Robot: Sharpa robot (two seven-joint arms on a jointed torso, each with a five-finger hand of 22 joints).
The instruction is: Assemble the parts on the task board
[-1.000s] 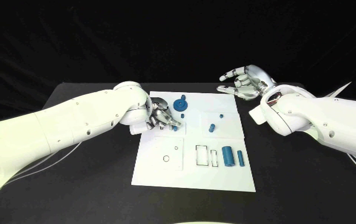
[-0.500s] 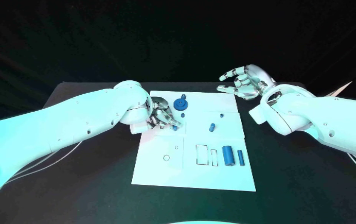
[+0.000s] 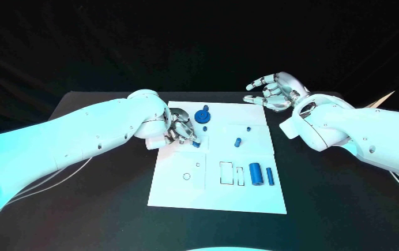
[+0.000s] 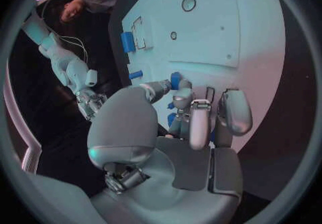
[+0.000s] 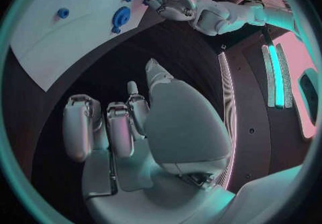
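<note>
No readable text, label, brand, number or sign anywhere, neither on the flat white task board (image 3: 218, 170) nor elsewhere.

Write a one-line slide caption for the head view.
Left hand pinches a small blue part on the task board; right hand hovers open.

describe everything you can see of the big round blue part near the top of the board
The round blue part is a flat disc with a short post rising from it, matte like plastic. It lies flat on the white task board near its far edge, left of the middle. Nothing touches it: the left robot hand works just beside it, pinching a smaller blue piece. The right wrist view shows the disc from the far side, with a small tab at its rim.
</note>
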